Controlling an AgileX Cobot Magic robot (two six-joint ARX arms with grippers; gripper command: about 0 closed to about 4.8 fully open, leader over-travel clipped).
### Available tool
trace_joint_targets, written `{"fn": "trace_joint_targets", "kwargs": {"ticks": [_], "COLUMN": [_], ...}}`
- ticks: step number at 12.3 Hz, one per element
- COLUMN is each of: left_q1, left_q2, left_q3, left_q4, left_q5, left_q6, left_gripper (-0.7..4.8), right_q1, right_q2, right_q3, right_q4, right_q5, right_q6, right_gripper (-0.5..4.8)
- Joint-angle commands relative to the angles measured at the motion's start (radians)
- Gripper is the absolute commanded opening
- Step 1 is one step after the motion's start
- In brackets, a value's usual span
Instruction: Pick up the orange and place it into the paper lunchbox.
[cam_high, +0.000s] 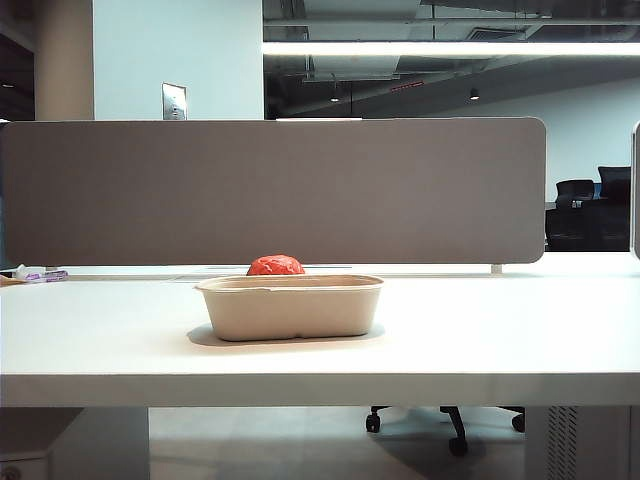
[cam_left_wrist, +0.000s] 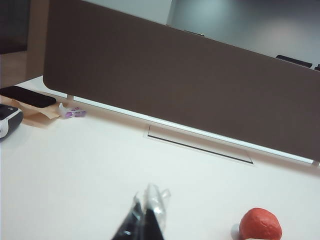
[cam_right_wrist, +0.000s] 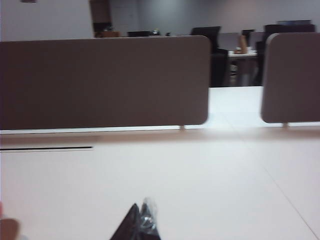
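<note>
Matt pulp lunchbox (cam_high: 290, 306) — wrinkled orange (cam_high: 276, 265)

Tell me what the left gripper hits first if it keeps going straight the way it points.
Probably bare table, then the grey divider behind it. The shut left gripper aims past the orange, which sits off to one side; depth is uncertain.

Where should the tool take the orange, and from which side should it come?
Probably from above, closing across the widest middle of the orange. It is a rounded lump on the table with no handle, and the paper lunchbox stands just in front of it, blocking a low approach. The left tool, shut now, looks nearer than the right tool.
</note>
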Motion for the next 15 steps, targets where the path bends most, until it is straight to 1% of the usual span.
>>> {"fn": "trace_joint_targets", "kwargs": {"ticks": [1, 2, 4, 5, 6, 7, 8, 9, 11, 13, 14, 15], "left_q1": [-0.001, -0.001, -0.002, -0.002, -0.002, -0.002, -0.003, -0.032, -0.053, -0.076, -0.132, -0.139], "left_q2": [0.190, 0.443, 0.600, 0.701, 0.783, 0.922, 0.953, 1.064, 1.107, 1.143, 1.221, 1.234], "left_q3": [0.147, 0.327, 0.432, 0.502, 0.567, 0.673, 0.695, 0.797, 0.833, 0.859, 0.914, 0.922], "left_q4": [0.019, 0.050, 0.096, 0.129, 0.127, 0.126, 0.122, 0.060, 0.053, 0.052, 0.053, 0.053], "left_q5": [-0.003, 0.010, 0.021, 0.071, 0.117, 0.200, 0.212, 0.211, 0.212, 0.212, 0.211, 0.209], "left_q6": [-0.003, 0.000, 0.000, -0.004, -0.008, -0.055, -0.066, -0.078, -0.077, -0.066, -0.044, -0.044], "left_gripper": [-0.06, -0.05, -0.06, -0.05, -0.05, -0.05, -0.05, -0.05, -0.06, -0.05, -0.05, -0.05], "right_q1": [0.001, 0.011, 0.058, 0.113, 0.174, 0.304, 0.333, 0.440, 0.495, 0.545, 0.628, 0.639], "right_q2": [0.142, 0.341, 0.462, 0.528, 0.583, 0.672, 0.691, 0.747, 0.772, 0.792, 0.822, 0.828], "right_q3": [0.137, 0.298, 0.391, 0.439, 0.476, 0.517, 0.521, 0.523, 0.523, 0.523, 0.523, 0.523], "right_q4": [-0.006, -0.006, -0.006, -0.005, -0.005, -0.006, -0.006, -0.015, -0.029, -0.055, -0.129, -0.136], "right_q5": [-0.073, -0.204, -0.266, -0.272, -0.272, -0.270, -0.267, -0.248, -0.229, -0.183, -0.124, -0.124], "right_q6": [0.001, 0.001, 0.001, 0.000, 0.000, -0.014, -0.014, -0.014, -0.014, -0.013, -0.005, -0.005], "right_gripper": [-0.01, -0.01, -0.01, -0.01, -0.02, -0.01, -0.01, -0.01, -0.01, -0.01, -0.01, -0.01]}}
